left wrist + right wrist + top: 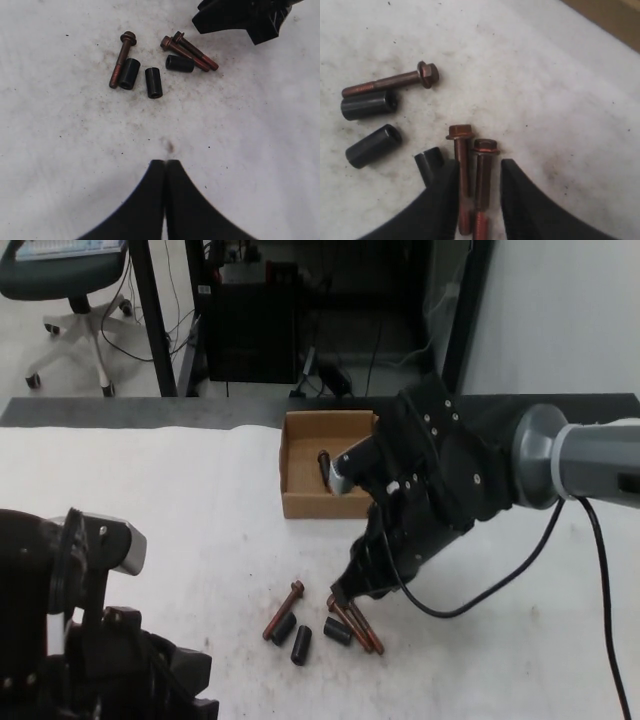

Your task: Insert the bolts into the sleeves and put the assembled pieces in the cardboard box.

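Right gripper [479, 167]: spread, astride two bolts [484, 159] lying side by side, shafts parallel to its fingers. Left gripper [166, 165]: pressed together, farther off.

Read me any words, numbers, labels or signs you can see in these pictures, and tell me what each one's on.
No text can be read.
Copper-coloured hex-head bolts: any head stamping is too small to read.
Brown cardboard box: no print shows on its walls.
Short black cylindrical sleeves: no marks show.
Pale sheet on the office chair: too blurred to read.
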{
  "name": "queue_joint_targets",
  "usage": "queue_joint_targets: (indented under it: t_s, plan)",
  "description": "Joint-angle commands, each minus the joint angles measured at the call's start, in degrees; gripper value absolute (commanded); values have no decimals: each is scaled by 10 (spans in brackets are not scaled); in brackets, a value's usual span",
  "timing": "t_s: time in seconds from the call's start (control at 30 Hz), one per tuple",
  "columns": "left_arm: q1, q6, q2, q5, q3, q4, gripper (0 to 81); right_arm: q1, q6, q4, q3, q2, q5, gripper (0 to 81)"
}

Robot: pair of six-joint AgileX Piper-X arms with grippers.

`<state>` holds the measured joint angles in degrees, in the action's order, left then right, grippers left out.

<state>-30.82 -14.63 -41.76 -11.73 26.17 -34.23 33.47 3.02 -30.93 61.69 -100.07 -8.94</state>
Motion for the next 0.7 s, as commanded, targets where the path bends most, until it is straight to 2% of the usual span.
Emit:
queue_joint_targets:
  t_s: [0.0, 0.23, 0.67]
  plan:
    - [-2, 1, -2, 5, 0, 2, 2, 0, 6, -1, -8, 0, 1, 268]
    - [-2, 1, -2, 5, 0, 2, 2, 1, 6, 12, -44, 0, 1, 268]
    - [-2, 1, -2, 5, 0, 1, 2, 1, 18, 33, -47, 0, 14, 268]
